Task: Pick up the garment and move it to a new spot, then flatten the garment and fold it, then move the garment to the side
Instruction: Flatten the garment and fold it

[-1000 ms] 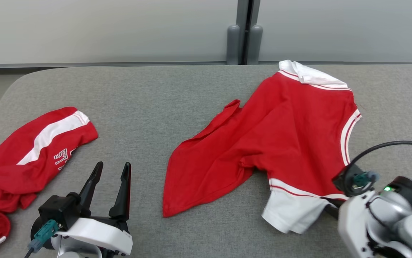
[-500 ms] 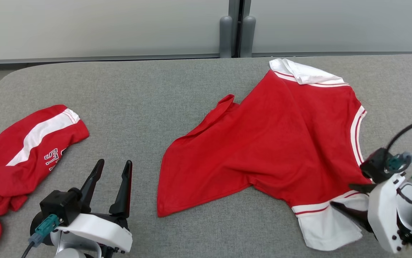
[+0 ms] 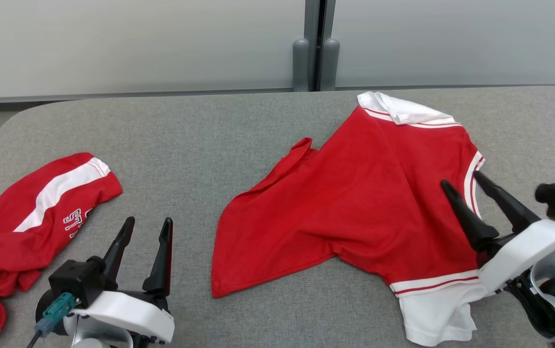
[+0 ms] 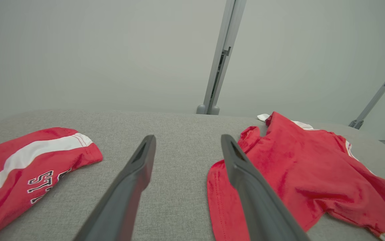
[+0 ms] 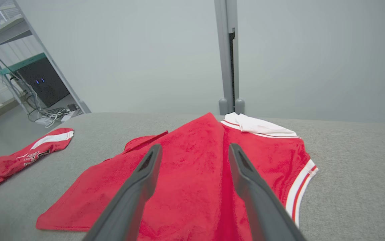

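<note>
On the right half of the grey table (image 3: pixel 200 130), garment (image 3: pixel 369 203): a red shirt with white collar and white striped sleeves, lying partly spread and wrinkled; the collar is at the right side, one white sleeve at the far side, the other at the near edge, and one red corner points to the front left.
Right gripper (image 3: pixel 460 179): its two dark fingers stand apart with nothing between them; they are over the shirt's right edge, near the striped trim. They do not touch the cloth.
Right arm pose: it comes in from the lower right of the head view, and the fingers point away from the robot and a little to the left, toward the far white sleeve.
Left gripper (image 3: pixel 148 220): fingers spread, holding nothing, over bare table.
Left arm pose: low at the near left, fingers pointing to the far wall, well apart from the shirt.
Second red garment (image 3: pixel 40 203): crumpled at the table's left edge, with a white stripe and some letters.
</note>
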Tool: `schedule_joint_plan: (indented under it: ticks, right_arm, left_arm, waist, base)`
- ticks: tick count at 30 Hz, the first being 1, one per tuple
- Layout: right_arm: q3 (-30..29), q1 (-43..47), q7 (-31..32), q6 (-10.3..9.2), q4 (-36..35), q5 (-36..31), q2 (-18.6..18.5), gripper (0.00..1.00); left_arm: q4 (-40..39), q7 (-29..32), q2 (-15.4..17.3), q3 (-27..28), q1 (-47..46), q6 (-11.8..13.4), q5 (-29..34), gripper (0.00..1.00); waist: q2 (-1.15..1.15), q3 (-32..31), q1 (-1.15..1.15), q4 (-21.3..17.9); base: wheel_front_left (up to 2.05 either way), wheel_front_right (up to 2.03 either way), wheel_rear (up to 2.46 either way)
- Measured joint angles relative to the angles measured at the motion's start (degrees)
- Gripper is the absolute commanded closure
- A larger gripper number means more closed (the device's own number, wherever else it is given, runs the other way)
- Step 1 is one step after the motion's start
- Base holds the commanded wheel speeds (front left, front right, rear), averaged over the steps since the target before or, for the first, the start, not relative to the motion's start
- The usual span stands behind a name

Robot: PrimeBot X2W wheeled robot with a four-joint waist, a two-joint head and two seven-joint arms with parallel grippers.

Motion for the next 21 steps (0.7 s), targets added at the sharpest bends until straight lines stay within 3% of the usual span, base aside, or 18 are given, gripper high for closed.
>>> schedule_joint_plan:
  ticks: [2, 5, 10, 16, 21]
  right_arm:
    - [-1.71, 0.70, -2.15, -0.01, 1.16, -0.81, 1.93, 0.00]
    - [-9.24, 4.06, -8.44, -0.01, 5.66, -3.36, 8.61, 0.00]
    - [-17.39, 8.04, -14.11, -0.01, 8.25, -6.83, 14.57, 0.00]
    - [-18.74, 9.61, -12.58, -0.01, 7.10, -7.91, 16.40, 0.00]
    - [-18.33, 12.27, -2.16, -0.01, 8.42, -6.17, 15.49, 0.00]
  left_arm:
    - [-0.02, 0.00, 0.05, -0.02, 0.31, 0.01, -0.03, 0.00]
    - [-0.32, -0.20, 0.14, -0.12, 0.94, 0.02, -0.10, 0.00]
    - [-0.51, -0.51, 0.34, -0.05, 2.29, 0.37, -0.25, 0.00]
    - [-1.13, -0.57, 0.67, 0.19, 2.91, 0.71, -0.33, 0.00]
    - [-1.47, -0.51, 0.87, 0.01, 2.95, 0.85, -0.33, 0.00]
  waist:
    - [0.00, -0.26, 0.00, -0.06]
    - [0.00, -1.21, 0.00, -0.14]
    - [0.00, -2.37, 0.00, -0.50]
    - [0.00, -2.81, 0.00, -1.76]
    - [0.00, -2.68, 0.00, -2.04]
  base:
    - [0.00, 0.00, 0.00]
    - [0.00, 0.00, 0.00]
    - [0.00, 0.00, 0.00]
    - [0.00, 0.00, 0.00]
    - [0.00, 0.00, 0.00]
